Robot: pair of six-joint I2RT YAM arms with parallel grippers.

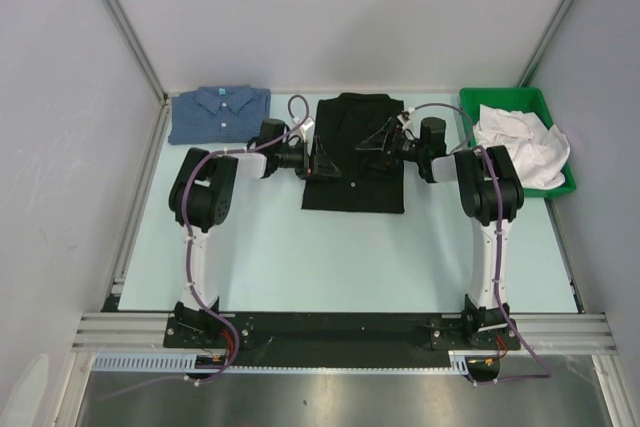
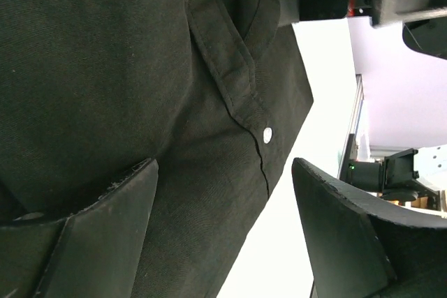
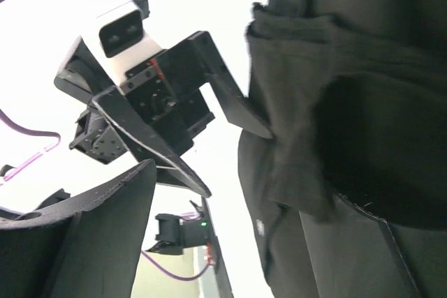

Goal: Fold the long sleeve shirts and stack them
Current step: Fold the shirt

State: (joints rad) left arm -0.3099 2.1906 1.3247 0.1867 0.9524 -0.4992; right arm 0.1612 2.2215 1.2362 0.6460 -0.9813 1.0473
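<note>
Looking from above, I lose both sets of fingertips against the black shirt (image 1: 353,182), dark on dark, so I cannot tell there whether they touch it. The shirt lies folded at the middle of the far half of the table (image 1: 300,257), between the folded blue shirt (image 1: 220,112) in the far left corner and a green bin (image 1: 470,99) on the right that holds rumpled white cloth (image 1: 520,142).

In both wrist views the black cloth runs off the frame. The right wrist view shows a crumpled fold hiding one fingertip.

Both arms reach forward, then bend inward at the elbow, so the grippers face each other across the shirt. The left gripper (image 2: 225,172) is spread wide just inside the shirt's left edge, both fingers over cloth. The right gripper (image 3: 237,186) is also spread wide, with the fold against one finger.

The black cloth is a matte weave with a stitched front strip and one pale button (image 2: 267,133). The blue shirt looks like denim.
</note>
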